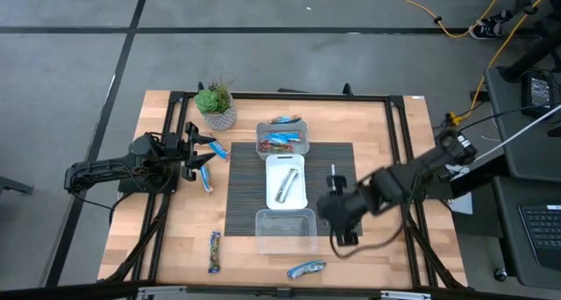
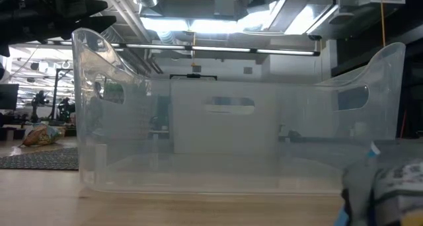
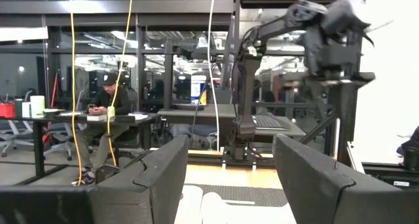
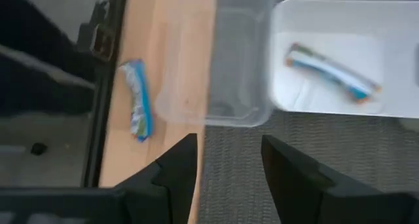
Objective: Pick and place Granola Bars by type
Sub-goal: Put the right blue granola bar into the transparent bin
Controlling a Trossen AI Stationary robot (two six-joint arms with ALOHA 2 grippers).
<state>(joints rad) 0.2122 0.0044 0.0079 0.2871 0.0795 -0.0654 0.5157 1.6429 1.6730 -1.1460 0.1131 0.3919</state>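
Desk (image 1: 175, 239): wooden, dark mat.
Bars (image 1: 306, 268): small, shiny blue wrappers, scattered.
Left jaws (image 1: 203, 151): open, empty.
Right jaws (image 1: 332, 182): parted, empty.

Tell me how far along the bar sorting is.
Partly done. The far tub holds blue bars and the white tray holds one bar. The near tub looks empty. Neither the right gripper, hovering beside the tray, nor the left gripper holds anything. Four bars remain loose on the table.
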